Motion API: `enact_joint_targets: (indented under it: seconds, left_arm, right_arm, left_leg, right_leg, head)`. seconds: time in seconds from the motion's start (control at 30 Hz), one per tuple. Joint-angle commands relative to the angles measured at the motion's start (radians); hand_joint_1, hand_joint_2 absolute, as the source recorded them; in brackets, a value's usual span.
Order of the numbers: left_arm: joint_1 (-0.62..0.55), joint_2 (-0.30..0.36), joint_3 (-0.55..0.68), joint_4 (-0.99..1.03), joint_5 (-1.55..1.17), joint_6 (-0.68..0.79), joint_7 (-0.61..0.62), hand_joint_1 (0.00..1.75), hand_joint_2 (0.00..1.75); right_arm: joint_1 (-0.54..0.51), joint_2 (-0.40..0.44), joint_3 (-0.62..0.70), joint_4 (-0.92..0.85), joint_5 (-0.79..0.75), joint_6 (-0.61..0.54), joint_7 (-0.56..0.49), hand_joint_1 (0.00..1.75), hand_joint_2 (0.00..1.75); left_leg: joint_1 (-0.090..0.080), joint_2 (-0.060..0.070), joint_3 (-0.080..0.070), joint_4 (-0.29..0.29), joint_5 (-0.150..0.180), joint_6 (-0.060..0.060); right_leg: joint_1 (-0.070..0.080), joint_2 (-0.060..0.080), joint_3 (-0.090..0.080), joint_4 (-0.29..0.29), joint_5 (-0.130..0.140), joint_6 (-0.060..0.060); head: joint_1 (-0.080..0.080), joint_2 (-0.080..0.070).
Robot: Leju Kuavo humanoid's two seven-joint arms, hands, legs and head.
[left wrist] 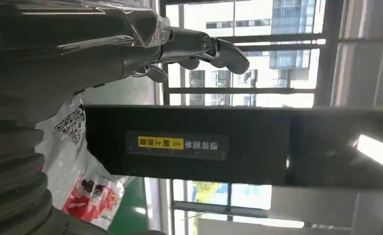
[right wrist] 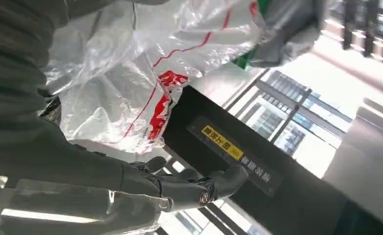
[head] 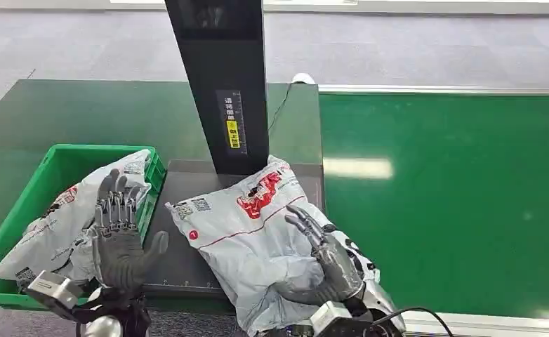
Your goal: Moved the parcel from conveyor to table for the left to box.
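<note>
A white plastic parcel (head: 250,232) with red print lies on the dark platform (head: 180,203) in front of the black post, beside the green conveyor belt (head: 454,196). My right hand (head: 328,263) rests against the parcel's right side with its fingers stretched out, not closed around it. In the right wrist view the same hand (right wrist: 179,183) lies flat alongside the parcel (right wrist: 131,73). My left hand (head: 121,235) is raised to the left of the parcel, fingers apart and holding nothing, over the edge of the green crate (head: 19,203). The left wrist view shows that hand (left wrist: 131,49) empty, with the parcel (left wrist: 77,161) beyond it.
The green crate holds another white parcel (head: 54,225). A tall black post (head: 222,84) with a yellow label stands right behind the platform. The dark green table (head: 82,112) stretches to the back left, and the belt runs to the right.
</note>
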Motion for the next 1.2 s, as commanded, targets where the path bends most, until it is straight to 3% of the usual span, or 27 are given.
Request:
enact_joint_targets:
  seconds: [0.03,0.1,0.17,0.37,0.43,0.47,0.57,1.2]
  left_arm:
    - [0.005,0.055,-0.096,0.072,-0.217,0.031,0.069,0.00,1.75]
    - [-0.004,0.077,-0.133,0.129,-0.380,0.007,0.239,0.00,1.75]
    - [-0.014,0.067,-0.140,0.197,-0.474,0.019,0.301,0.00,1.75]
    - [-0.015,0.063,-0.143,0.212,-0.503,0.027,0.307,0.00,1.75]
    - [-0.013,0.071,-0.156,0.221,-0.561,-0.015,0.377,0.00,1.75]
    - [-0.028,0.096,-0.195,0.247,-0.707,-0.026,0.468,0.00,1.75]
    - [-0.052,0.083,-0.197,0.293,-0.792,-0.017,0.533,0.00,1.75]
    - [-0.096,0.063,-0.191,0.353,-0.878,-0.009,0.566,0.00,1.75]
  right_arm:
    - [0.047,0.068,-0.228,-0.042,-0.119,0.042,-0.020,0.00,1.75]
    - [0.051,0.100,-0.274,-0.041,-0.149,0.011,-0.014,0.00,1.75]
    - [0.051,0.118,-0.301,-0.037,-0.179,-0.013,-0.002,0.00,1.75]
    - [0.054,0.120,-0.302,-0.041,-0.184,-0.018,0.001,0.00,1.75]
    - [0.052,0.132,-0.320,-0.041,-0.215,-0.031,0.013,0.00,1.75]
    - [0.052,0.136,-0.330,-0.044,-0.228,-0.041,0.019,0.00,1.75]
    - [0.067,0.135,-0.333,-0.062,-0.227,-0.041,0.030,0.00,1.75]
    - [0.086,0.139,-0.337,-0.084,-0.205,-0.053,0.042,0.00,1.75]
  left_leg:
    - [-0.001,-0.002,0.000,-0.001,0.000,0.000]
    - [0.000,-0.004,0.000,-0.002,0.001,0.001]
    - [0.000,-0.004,0.000,-0.002,0.002,0.000]
    - [0.000,-0.002,0.000,-0.001,0.001,0.000]
    - [0.000,-0.002,0.000,-0.001,0.001,0.000]
    - [0.000,-0.002,0.001,-0.001,0.001,0.000]
    - [0.000,-0.003,0.000,-0.002,0.001,0.001]
    - [0.000,-0.003,0.000,-0.001,0.001,0.000]
  right_leg:
    - [-0.001,-0.001,0.001,0.000,0.000,0.000]
    - [0.000,-0.002,0.001,-0.002,0.001,-0.001]
    - [0.000,-0.002,0.001,-0.002,0.001,-0.001]
    - [0.000,-0.001,0.001,-0.002,0.001,-0.001]
    - [0.000,-0.001,0.001,-0.002,0.000,-0.001]
    - [0.000,-0.001,0.001,-0.001,0.000,0.000]
    - [0.000,-0.001,0.001,-0.002,0.001,-0.001]
    - [0.000,-0.001,0.001,-0.001,0.000,0.000]
  head:
    - [0.000,0.000]
    - [0.000,0.000]
    - [0.000,0.000]
    - [0.000,0.000]
    - [0.000,0.000]
    - [0.000,0.000]
    - [0.000,0.000]
    - [0.000,0.000]
